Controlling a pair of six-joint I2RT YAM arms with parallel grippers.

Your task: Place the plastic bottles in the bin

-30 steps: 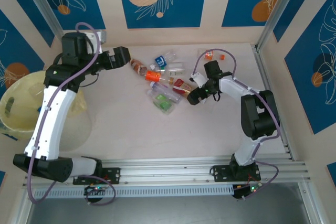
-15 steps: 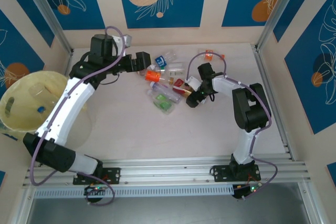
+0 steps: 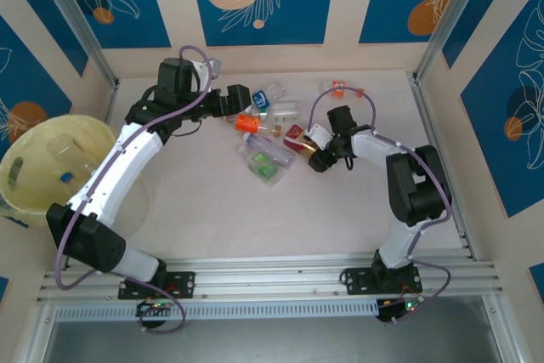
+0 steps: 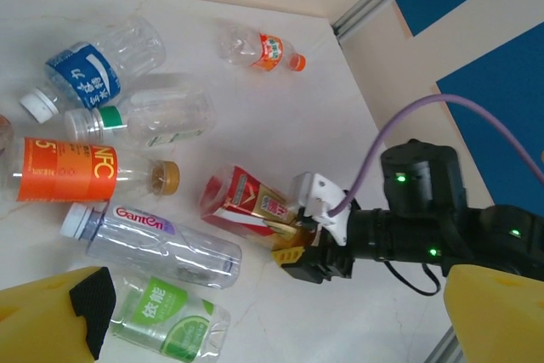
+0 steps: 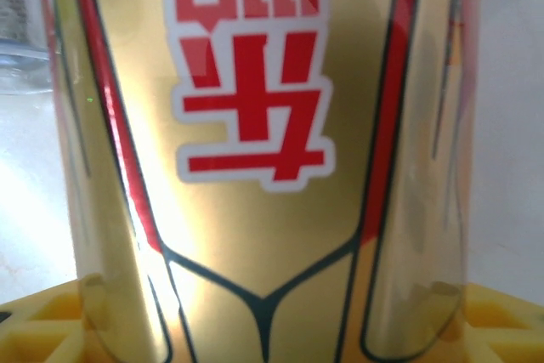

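Lying scattered: eight plastic bottles (image 4: pixel 161 248); one bin (image 3: pixel 34 163).

left gripper (image 3: pixel 244 103) above bottles (image 3: pixel 265 152) | right gripper (image 3: pixel 315 158) on red-gold bottle (image 3: pixel 298 137)

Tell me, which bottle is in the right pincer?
The red-and-gold bottle: the right pincer clasps its end, while the others lie free on the table.
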